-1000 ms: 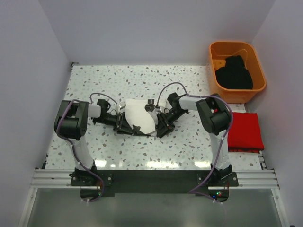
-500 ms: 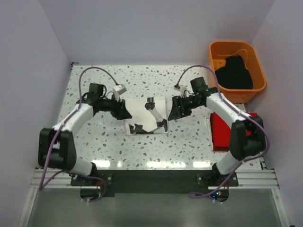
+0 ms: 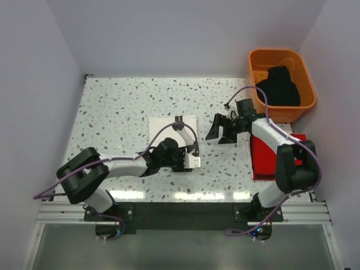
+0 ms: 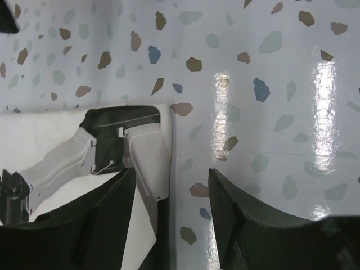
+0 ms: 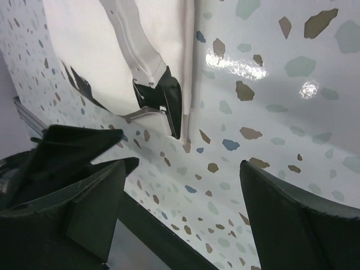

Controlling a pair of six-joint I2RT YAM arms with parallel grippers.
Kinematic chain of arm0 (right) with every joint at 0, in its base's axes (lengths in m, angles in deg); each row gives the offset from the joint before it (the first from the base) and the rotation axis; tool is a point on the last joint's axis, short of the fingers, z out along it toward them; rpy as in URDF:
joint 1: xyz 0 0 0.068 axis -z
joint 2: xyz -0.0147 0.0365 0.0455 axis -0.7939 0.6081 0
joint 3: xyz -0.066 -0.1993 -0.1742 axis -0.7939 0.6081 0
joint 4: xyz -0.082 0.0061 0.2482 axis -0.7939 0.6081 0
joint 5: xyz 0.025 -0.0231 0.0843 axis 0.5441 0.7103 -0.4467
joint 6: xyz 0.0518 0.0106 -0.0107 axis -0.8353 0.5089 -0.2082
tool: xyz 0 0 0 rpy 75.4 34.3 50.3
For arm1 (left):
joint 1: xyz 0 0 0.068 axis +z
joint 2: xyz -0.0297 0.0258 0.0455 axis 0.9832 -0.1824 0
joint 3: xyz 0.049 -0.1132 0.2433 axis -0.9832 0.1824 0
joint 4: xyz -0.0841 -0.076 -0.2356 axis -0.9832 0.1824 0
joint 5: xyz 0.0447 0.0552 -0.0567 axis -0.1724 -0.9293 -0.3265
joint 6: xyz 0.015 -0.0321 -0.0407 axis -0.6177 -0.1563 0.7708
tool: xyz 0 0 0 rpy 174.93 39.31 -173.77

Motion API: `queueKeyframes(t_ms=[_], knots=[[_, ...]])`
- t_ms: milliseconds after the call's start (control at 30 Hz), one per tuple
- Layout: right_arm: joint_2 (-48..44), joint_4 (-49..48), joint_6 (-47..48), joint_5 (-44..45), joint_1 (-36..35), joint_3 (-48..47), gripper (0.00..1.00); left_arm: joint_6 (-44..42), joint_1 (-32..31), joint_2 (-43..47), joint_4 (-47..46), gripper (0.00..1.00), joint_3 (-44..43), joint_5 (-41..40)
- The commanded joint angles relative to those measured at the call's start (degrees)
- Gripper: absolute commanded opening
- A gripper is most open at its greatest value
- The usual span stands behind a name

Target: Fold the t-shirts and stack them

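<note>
White shirt (image 3: 166,128) — folded, centre of table (image 3: 112,112). Red shirt (image 3: 281,160) at 3 o'clock; black shirt (image 3: 278,84) in tub (image 3: 256,59), 1 o'clock. Left pincer (image 3: 188,160), right pincer (image 3: 220,130): spread, empty. Fold apparently done — next, probably pinch edges, stack on red.

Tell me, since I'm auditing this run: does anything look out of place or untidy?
The black t-shirt lies bunched and unfolded in the orange tub at the far right. The white t-shirt lies folded at centre. The red t-shirt lies apart to its right, stacked on another white one.
</note>
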Motion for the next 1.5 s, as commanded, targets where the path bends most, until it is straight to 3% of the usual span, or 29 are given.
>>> queueKeyframes(t_ms=[0,400,567,700,967,1167,1300,1467], knots=[[0.0,-3.2,-3.4,1.7,0.6,-1.2,0.86,-8.4,-3.7,-3.1,-15.2,0.58,0.5,-7.4],[2.7,-4.7,-6.0,-0.4,0.8,1.1,0.92,-11.6,-4.1,-17.0,-19.2,0.38,-4.0,-7.1],[4.4,-7.8,-9.5,-1.0,0.7,2.0,0.94,-11.6,-3.3,-17.2,-17.9,0.13,-5.4,-5.2],[6.6,-10.4,-12.3,-2.0,-0.2,2.4,0.95,-8.5,-1.2,-13.2,-15.6,0.0,-6.0,1.1],[11.0,-21.9,-21.2,-7.0,-6.4,3.3,0.96,-1.6,4.0,-7.3,-12.3,0.0,-5.5,10.9],[17.7,-30.6,-28.6,-10.6,-9.1,3.0,0.96,-1.9,4.6,-4.0,-12.8,0.0,-3.9,14.5],[22.4,-35.1,-32.8,-13.8,-9.5,2.5,0.86,-2.3,5.1,-2.1,-12.6,0.0,-3.2,17.3],[26.9,-33.9,-32.8,-17.8,-9.5,0.4,0.75,-3.2,5.2,-1.1,-12.3,0.0,-1.8,19.3]])
